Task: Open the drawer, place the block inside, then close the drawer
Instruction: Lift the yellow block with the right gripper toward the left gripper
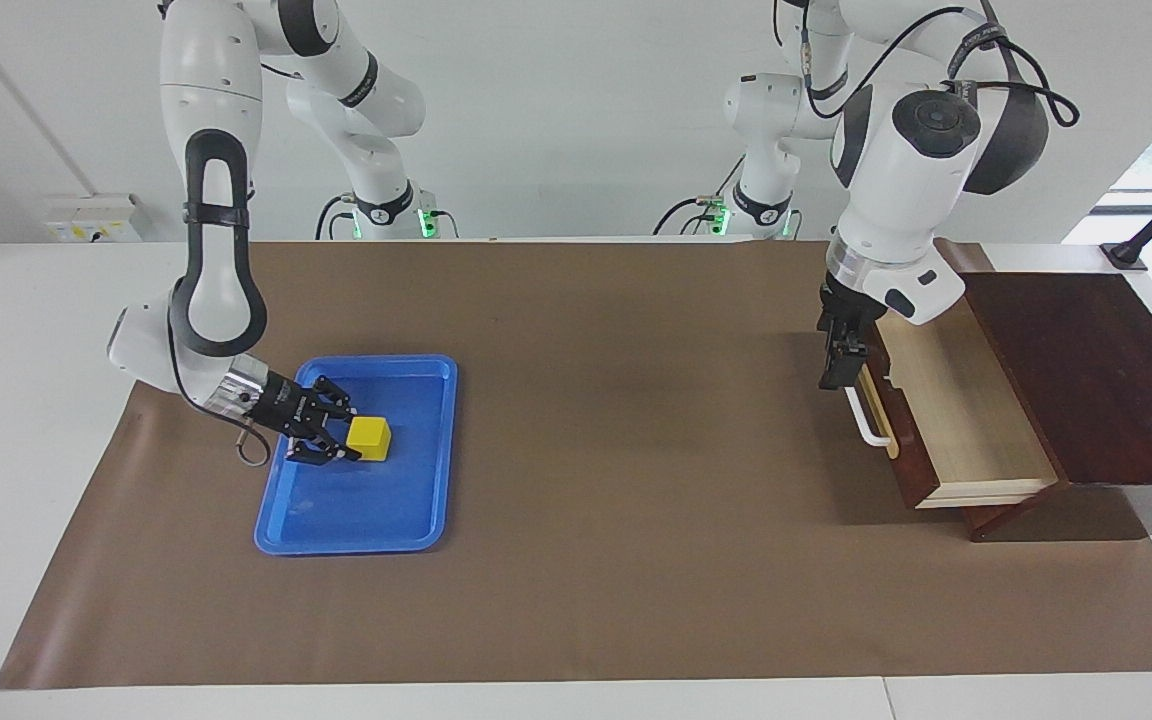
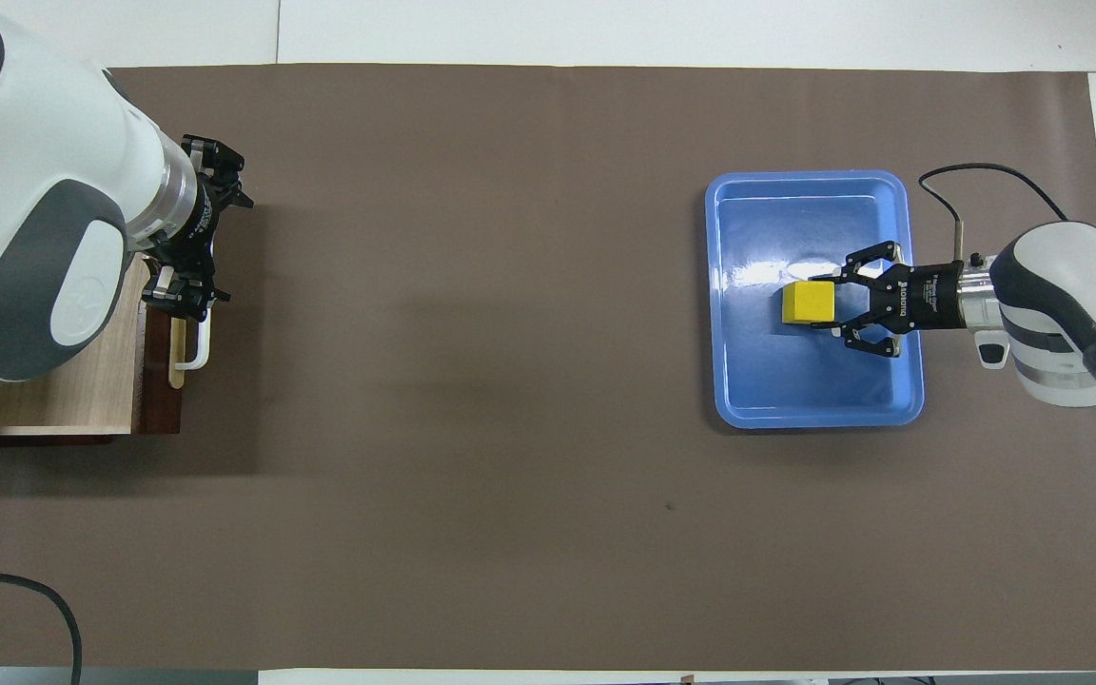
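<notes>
The drawer is pulled out of its dark wooden box at the left arm's end of the table, and its pale interior is empty. It also shows in the overhead view. My left gripper is open, just above the end of the white handle farther from the robots. The yellow block lies in the blue tray. My right gripper is low in the tray and closed on the block's edge.
Brown paper covers the table between the tray and the drawer. A cable loops off the right wrist beside the tray.
</notes>
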